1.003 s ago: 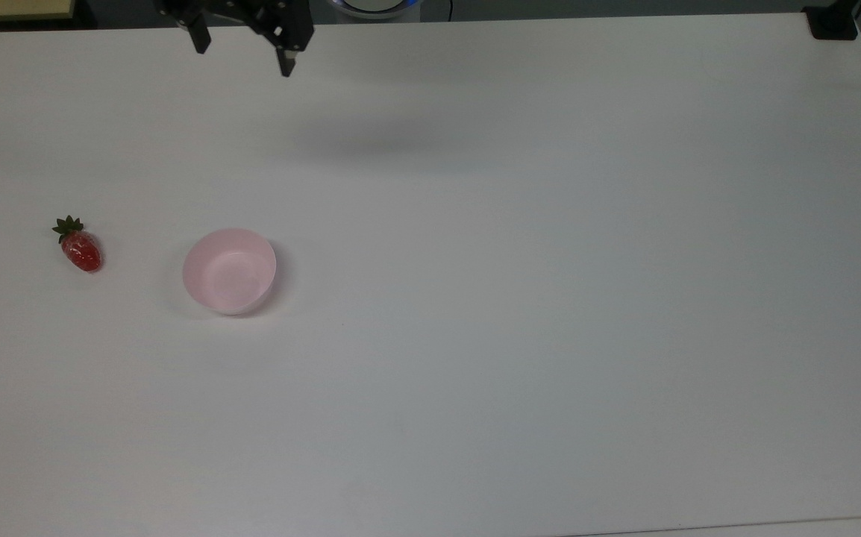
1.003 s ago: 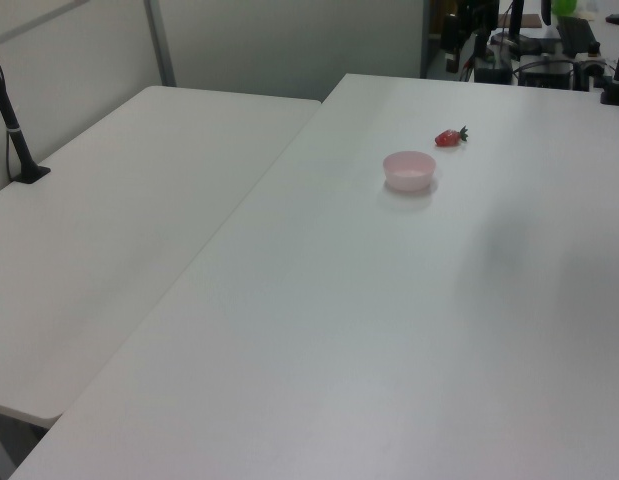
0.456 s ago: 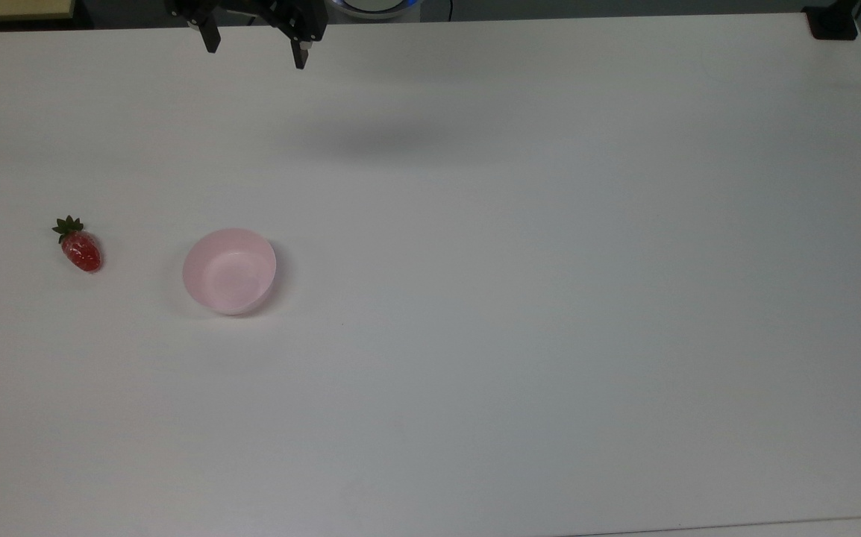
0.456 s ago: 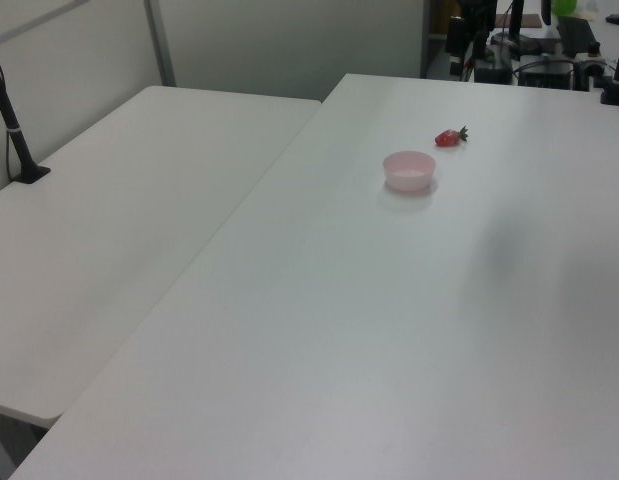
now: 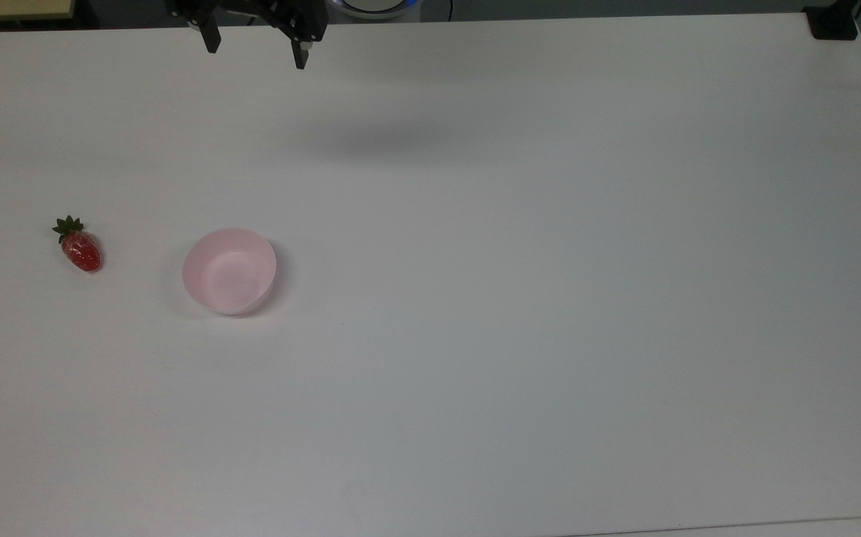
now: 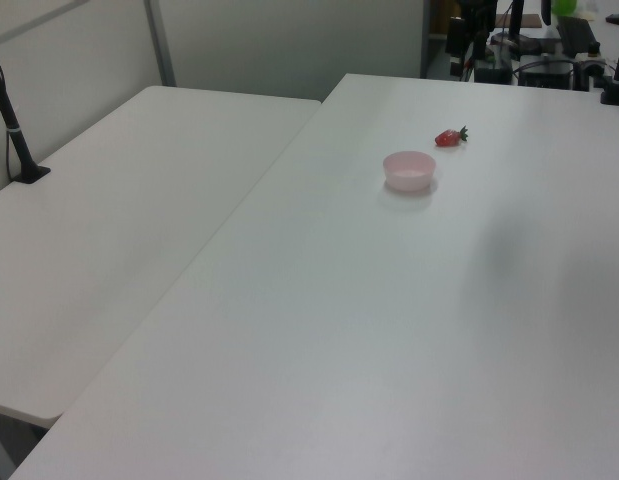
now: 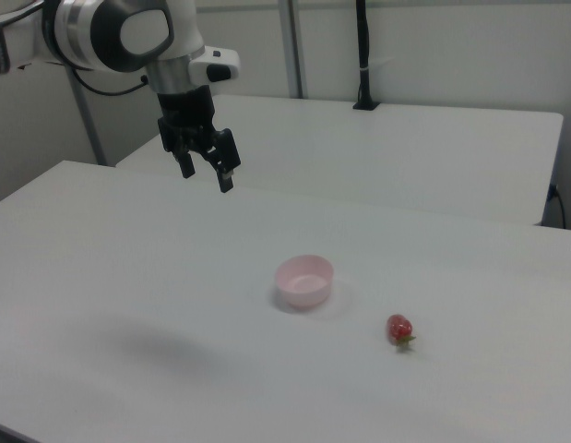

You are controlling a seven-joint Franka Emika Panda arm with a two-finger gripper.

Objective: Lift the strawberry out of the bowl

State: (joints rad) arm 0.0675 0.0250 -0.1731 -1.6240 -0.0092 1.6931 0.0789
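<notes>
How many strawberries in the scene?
1. The strawberry lies on the white table, outside the pink bowl, off to the top view's left of it. The bowl looks empty.

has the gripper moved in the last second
Yes. In the top view the gripper has turned slightly; strawberry and bowl stayed put.

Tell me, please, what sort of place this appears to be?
Probably a robotics lab: a black two-finger gripper hangs above a plain white table holding a glossy red strawberry and a pale pink bowl.
</notes>
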